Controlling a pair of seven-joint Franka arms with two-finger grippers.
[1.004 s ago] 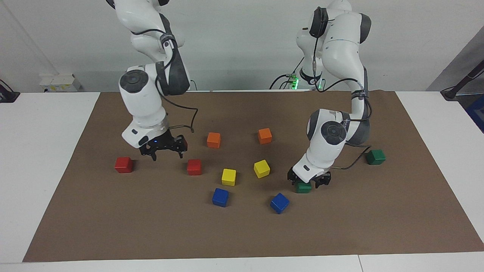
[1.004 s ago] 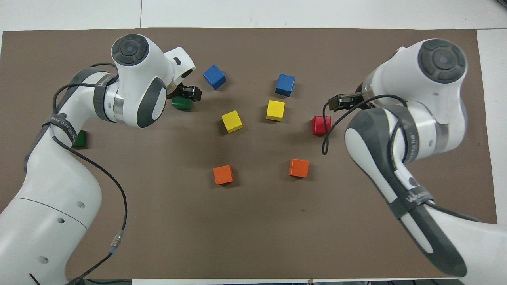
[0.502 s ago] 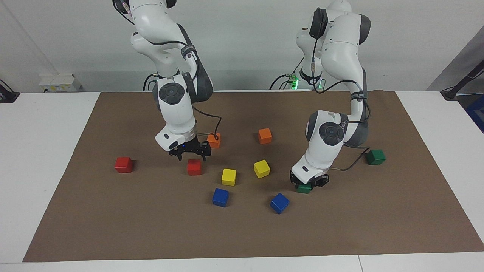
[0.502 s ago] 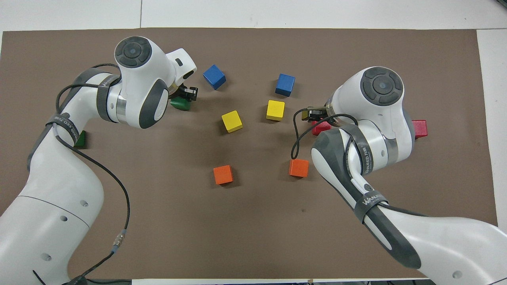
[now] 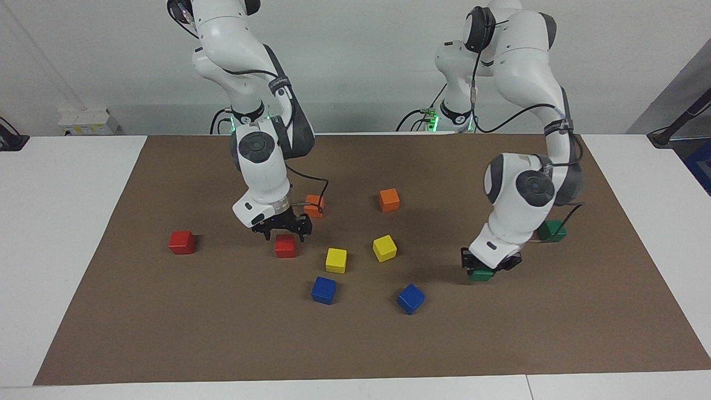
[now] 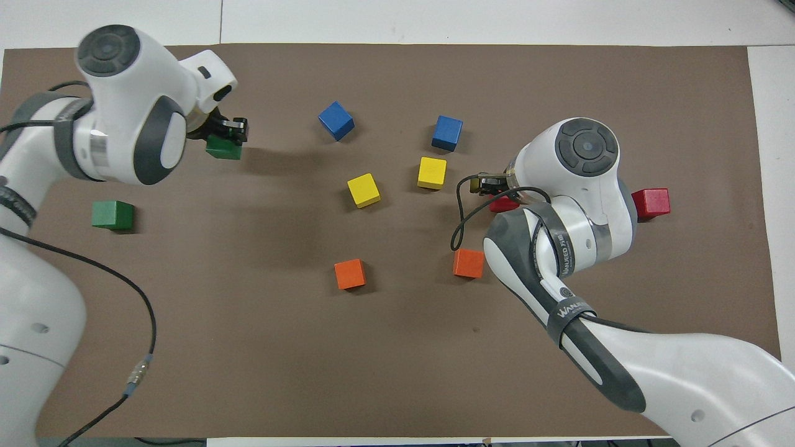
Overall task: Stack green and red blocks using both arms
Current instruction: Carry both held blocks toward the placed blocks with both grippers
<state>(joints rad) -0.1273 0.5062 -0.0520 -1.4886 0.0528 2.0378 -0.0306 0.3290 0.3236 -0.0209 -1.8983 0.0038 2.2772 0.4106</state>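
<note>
The left gripper (image 5: 489, 266) is squeezing a green block (image 5: 481, 275) tight. The right gripper (image 5: 282, 228) is hanging wide open over a red block (image 5: 285, 246), at the yellow block's (image 5: 336, 260) three o'clock.

I see both views evenly and brightly lit from above, with no dim zones. Shadows are soft and short: each cube casts a faint dark patch on the brown mat (image 5: 355, 344), and the left arm (image 6: 124, 118) throws a broad diffuse shadow over the mat in the overhead view. Mild glare shows on the glossy white arm shells and the white counter (image 5: 66, 222). Focus is sharp throughout; I detect no motion blur and little edge distortion.
</note>
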